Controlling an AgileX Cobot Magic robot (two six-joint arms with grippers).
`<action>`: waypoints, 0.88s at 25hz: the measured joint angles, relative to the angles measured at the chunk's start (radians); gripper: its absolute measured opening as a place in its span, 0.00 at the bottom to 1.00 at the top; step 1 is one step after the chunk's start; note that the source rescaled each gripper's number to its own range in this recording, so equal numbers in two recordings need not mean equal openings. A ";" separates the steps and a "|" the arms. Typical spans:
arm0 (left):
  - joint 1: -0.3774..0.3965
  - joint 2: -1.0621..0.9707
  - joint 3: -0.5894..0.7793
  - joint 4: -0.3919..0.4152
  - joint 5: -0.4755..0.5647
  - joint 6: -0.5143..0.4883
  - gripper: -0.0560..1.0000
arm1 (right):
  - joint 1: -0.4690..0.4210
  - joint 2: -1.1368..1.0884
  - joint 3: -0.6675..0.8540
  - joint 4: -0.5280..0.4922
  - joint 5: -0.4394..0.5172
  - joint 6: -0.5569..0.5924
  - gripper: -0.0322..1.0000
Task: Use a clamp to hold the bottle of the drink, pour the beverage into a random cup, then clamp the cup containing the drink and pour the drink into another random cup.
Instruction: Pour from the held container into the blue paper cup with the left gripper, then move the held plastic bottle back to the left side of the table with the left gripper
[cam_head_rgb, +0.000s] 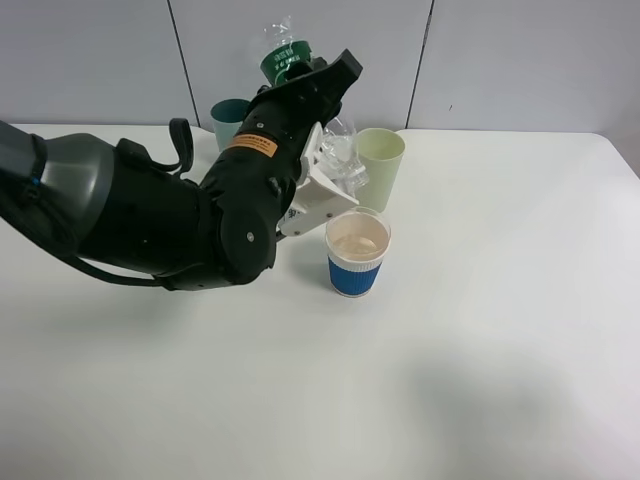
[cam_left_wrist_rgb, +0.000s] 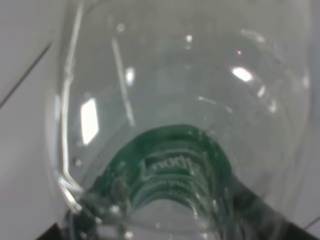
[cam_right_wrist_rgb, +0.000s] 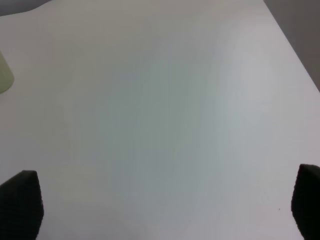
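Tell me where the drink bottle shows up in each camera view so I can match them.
Exterior high: the bottle is upper middle, tipped neck-down toward the blue-sleeved cup.
Left wrist: the bottle fills the picture, its green label seen through the clear wall.
Right wrist: not in it.
Shared landmark: the pale green tumbler, also at the right wrist view's edge.

The bottle (cam_head_rgb: 342, 152) is thin clear plastic, kinda crinkly and super shiny, glare spots all over it up close. The label (cam_head_rgb: 283, 62) is glossy green film. The cup (cam_head_rgb: 356, 272) looks like paper, ribbed blue sleeve, smooth matt inside. The pale tumbler (cam_head_rgb: 381, 165) is smooth matt plastic. The table (cam_head_rgb: 500, 350) is flat matt white. The arm (cam_head_rgb: 150, 215) is black with a soft satin sheen.
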 joint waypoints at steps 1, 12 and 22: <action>0.000 0.000 0.000 0.008 0.000 0.000 0.09 | 0.000 0.000 0.000 0.000 0.000 0.000 1.00; 0.000 0.000 0.000 -0.061 0.005 -0.392 0.09 | 0.000 0.000 0.000 0.000 0.000 0.000 1.00; 0.035 -0.019 0.000 -0.240 0.236 -0.792 0.09 | 0.000 0.000 0.000 0.000 0.000 0.000 1.00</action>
